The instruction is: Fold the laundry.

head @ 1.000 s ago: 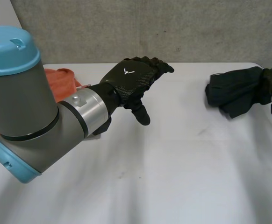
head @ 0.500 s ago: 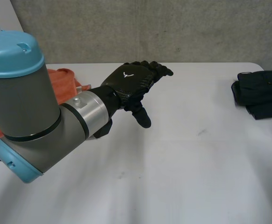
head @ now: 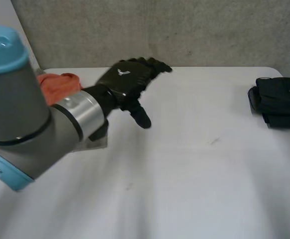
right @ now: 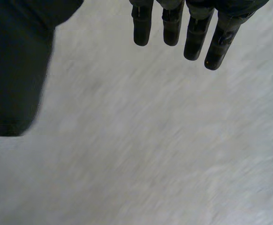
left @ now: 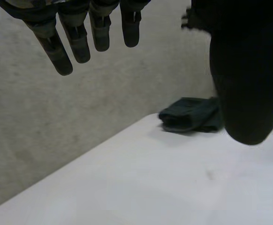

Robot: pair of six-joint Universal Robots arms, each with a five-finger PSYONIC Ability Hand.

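Note:
A folded dark cloth (head: 280,101) lies by itself at the table's right edge; the left wrist view has the dark cloth (left: 191,115) far beyond the fingertips. My left hand (head: 127,82) hovers above the table's left half, fingers (left: 75,37) straight and thumb spread, holding nothing. An orange cloth (head: 58,83) lies bunched behind the left arm at the table's left. In the right wrist view my right hand has straight fingers (right: 193,28) and its thumb apart, with nothing in it, over a grey surface.
The white table (head: 195,169) stretches wide between the two cloths. A grey wall (head: 185,30) stands behind its far edge.
My right hand has let go of the dark cloth, opened and gone out of the head view to the right. The cloth now lies farther right. My left arm has swung slightly left.

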